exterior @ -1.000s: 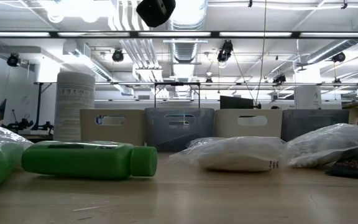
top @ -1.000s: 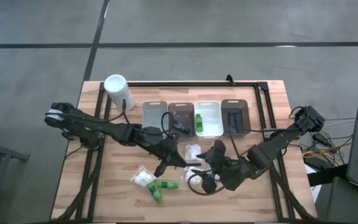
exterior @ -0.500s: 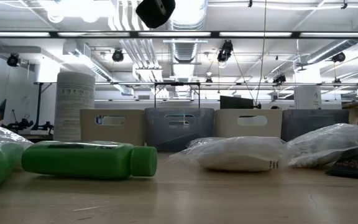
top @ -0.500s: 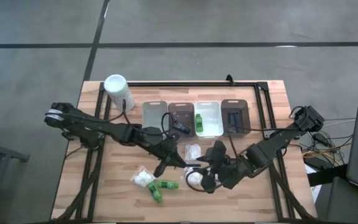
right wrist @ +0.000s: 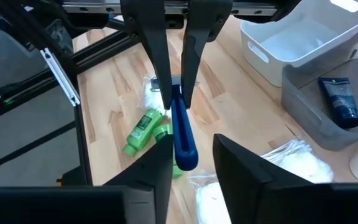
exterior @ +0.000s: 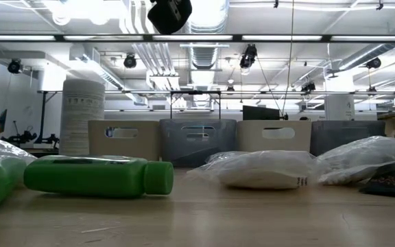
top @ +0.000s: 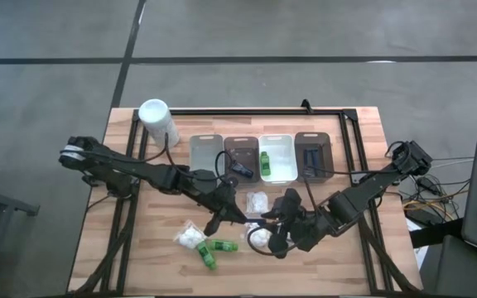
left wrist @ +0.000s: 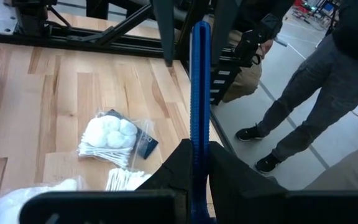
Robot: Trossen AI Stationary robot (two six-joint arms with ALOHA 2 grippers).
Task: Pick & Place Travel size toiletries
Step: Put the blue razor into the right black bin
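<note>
1. We note that the right gripper has drawn its fingers closer together over the last second, near the left gripper. The left arm has barely moved.
2. The left gripper's fingers are clamped on a blue stick, one of the toiletries. It holds the stick above the front middle of the bench, with the free end toward the right gripper.
3. The right gripper's fingers stand apart on either side of the stick's free end. They do not yet press on it.
4. We judge this to be the approach for a hand-over. The stick is not yet placed in any tray.
5. The remaining items lie as they did a second ago:
   - two green bottles and a packet of puffs at the front;
   - a second packet between the grippers and the trays.
6. One green bottle already lies in the white tray, and dark items lie in the two brown trays.
7. The next move calls for the right fingers to close squarely on the stick before the left fingers release. Otherwise we expect the stick to drop.
</note>
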